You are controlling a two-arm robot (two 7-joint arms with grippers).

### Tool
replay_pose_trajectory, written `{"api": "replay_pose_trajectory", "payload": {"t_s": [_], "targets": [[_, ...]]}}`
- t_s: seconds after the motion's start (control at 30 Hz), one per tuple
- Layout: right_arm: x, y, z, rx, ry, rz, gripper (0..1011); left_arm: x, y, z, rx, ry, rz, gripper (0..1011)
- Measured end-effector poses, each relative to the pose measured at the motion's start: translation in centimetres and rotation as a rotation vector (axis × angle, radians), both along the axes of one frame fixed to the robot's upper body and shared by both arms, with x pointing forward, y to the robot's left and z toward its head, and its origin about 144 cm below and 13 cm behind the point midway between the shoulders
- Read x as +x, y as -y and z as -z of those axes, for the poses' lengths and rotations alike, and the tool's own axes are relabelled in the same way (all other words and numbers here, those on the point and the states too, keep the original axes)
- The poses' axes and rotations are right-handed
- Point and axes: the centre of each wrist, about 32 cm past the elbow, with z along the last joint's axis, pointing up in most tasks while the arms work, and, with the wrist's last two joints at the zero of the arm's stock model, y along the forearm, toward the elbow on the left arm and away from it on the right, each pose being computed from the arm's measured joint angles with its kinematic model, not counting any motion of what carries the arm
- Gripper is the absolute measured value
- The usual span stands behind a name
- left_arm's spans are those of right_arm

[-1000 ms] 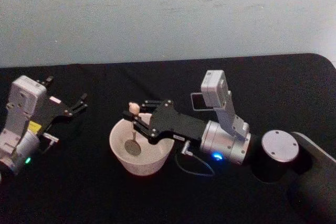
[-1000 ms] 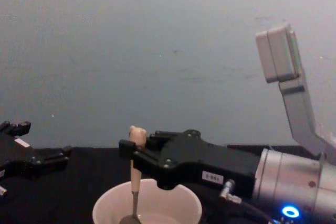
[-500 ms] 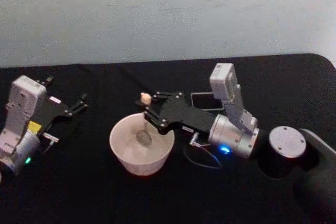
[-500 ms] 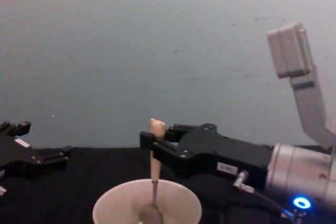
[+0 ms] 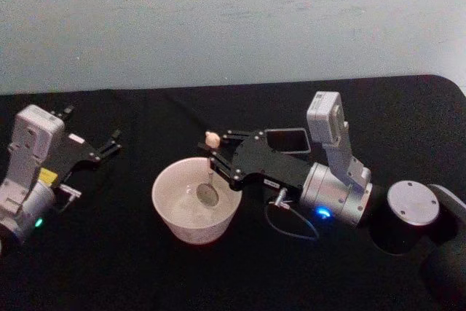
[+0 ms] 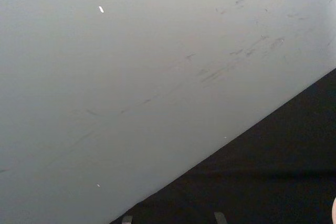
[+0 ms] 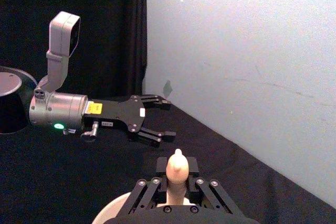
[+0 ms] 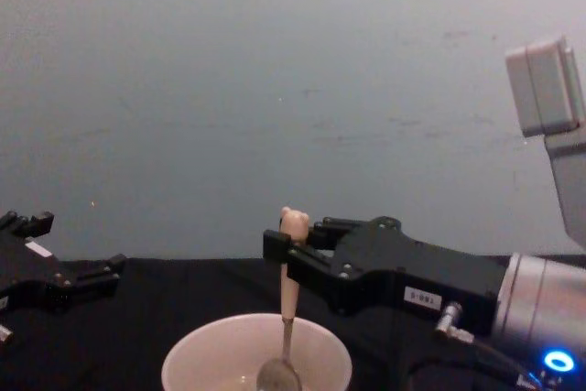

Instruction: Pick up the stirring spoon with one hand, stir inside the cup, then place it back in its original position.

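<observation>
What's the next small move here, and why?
Probably lift the stirring spoon up out of the cup and carry it right, toward the dark square holder. The right tool holds it upright, bowl down inside the cup, slightly right of centre, and stirring looks finished. The left tool sits open, well to the left.

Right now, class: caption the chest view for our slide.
Right black end effector holds the bear-topped, peach-handled metal spoon, bowl inside the wide cream cup.

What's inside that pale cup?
The stirring spoon: its silver bowl sits in the cup; the right gripper holds its peach handle nearly upright above the rim. The left gripper idles far left. The spoon bowl covers part of the floor; any liquid cannot be made out.
</observation>
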Motion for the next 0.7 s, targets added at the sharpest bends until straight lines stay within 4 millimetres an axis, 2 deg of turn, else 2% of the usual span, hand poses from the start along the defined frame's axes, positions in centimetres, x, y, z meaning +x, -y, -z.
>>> {"api": "replay_pose_trajectory", "payload": {"t_s": [0.23,0.7], "targets": [[0.1,0.3,-0.7,0.004,0.025,0.002,212,0.0,0.0,0.0,0.0,0.0,0.0,1001],[0.0,2.6,-5.2,0.048,0.143,0.005,211,0.0,0.0,0.0,0.0,0.0,0.0,1001]]}}
